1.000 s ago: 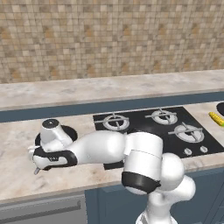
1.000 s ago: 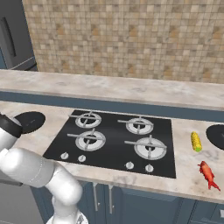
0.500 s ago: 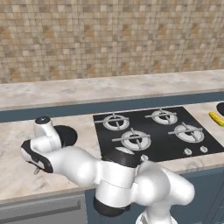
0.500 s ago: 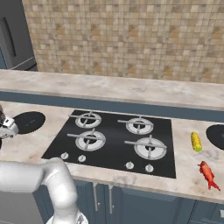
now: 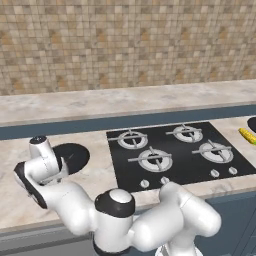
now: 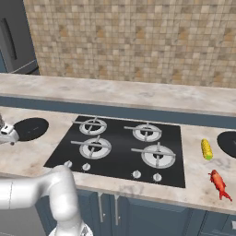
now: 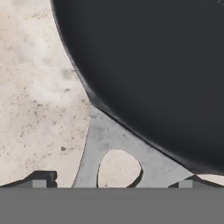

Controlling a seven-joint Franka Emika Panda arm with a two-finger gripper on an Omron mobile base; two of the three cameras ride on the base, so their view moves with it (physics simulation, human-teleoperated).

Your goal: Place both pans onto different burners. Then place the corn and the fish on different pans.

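One black pan lies on the counter left of the cooktop, also seen as the pan and, close up, the pan. Its grey handle bracket runs down between my fingertips. My gripper is open, one dark tip on each side of the bracket, touching nothing. The second pan rests at the far right. The corn lies beside it, and the fish lies nearer the front edge. The burners carry nothing.
The black glass cooktop has a row of small silver knobs along its front. A raised counter ledge and a tiled wall run behind. My white arm bulks low across the front of the left base view.
My elbow has swung down and forward, and the hand has edged slightly left at the pan's near side. Pans, corn and fish have stayed put.
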